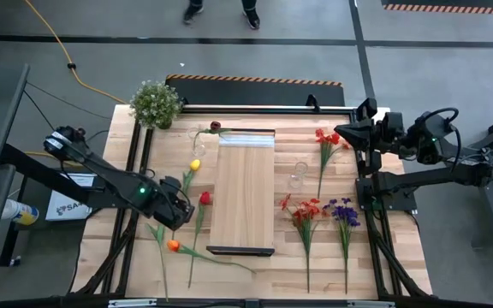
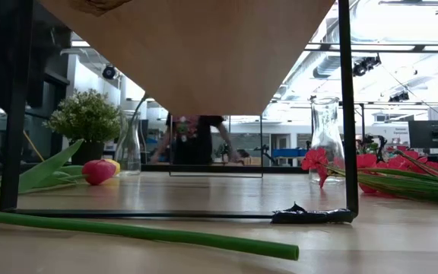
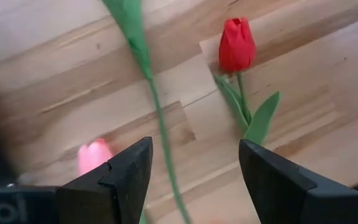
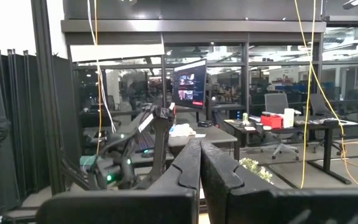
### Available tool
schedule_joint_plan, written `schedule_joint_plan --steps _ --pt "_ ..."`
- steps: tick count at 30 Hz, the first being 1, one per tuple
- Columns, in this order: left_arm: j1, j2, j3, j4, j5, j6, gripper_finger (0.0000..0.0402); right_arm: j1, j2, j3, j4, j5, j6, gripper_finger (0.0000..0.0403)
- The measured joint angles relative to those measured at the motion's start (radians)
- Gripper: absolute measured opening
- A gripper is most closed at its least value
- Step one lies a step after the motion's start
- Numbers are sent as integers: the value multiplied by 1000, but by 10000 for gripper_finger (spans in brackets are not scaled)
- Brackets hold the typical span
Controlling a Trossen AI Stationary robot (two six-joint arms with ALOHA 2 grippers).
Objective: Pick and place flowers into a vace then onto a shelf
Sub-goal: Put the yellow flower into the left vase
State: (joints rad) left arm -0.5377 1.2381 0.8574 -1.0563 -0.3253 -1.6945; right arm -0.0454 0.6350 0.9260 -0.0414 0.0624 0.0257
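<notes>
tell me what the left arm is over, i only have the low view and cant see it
Observer: The left gripper hovers over the table's left side, beside the red tulip.
Operator: fingers open?
Observer: Yes, open in the left wrist view, with a green stem running between them.
Operator: and the right arm?
Observer: The right gripper is parked at the table's far right edge, fingers shut, holding nothing.

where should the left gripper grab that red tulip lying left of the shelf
On the bare stem of the red tulip, below its leaves, coming straight down from above. It lies flat on the table with its bloom toward the far edge, so the thin stem is the only narrow part. The left gripper is open; its fingers should straddle the stem crosswise, clear of the orange tulip.
</notes>
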Motion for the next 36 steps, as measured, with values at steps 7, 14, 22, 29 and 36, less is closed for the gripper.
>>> schedule_joint_plan --steps 7,14,22,29,36 --pt "1 0 -122 44 -26 -111 271 0 0 0 0 0 0 0" --pt "1 0 -158 106 -74 -131 271 0 0 0 1 0 0 0" --pt "33 2 -201 146 -152 -172 271 0 0 0 1 0 1 0" --pt "155 3 -249 245 -155 -44 271 0 0 0 2 0 46 0" --pt "280 3 -302 356 -97 112 271 0 0 0 2 -3 46 0"
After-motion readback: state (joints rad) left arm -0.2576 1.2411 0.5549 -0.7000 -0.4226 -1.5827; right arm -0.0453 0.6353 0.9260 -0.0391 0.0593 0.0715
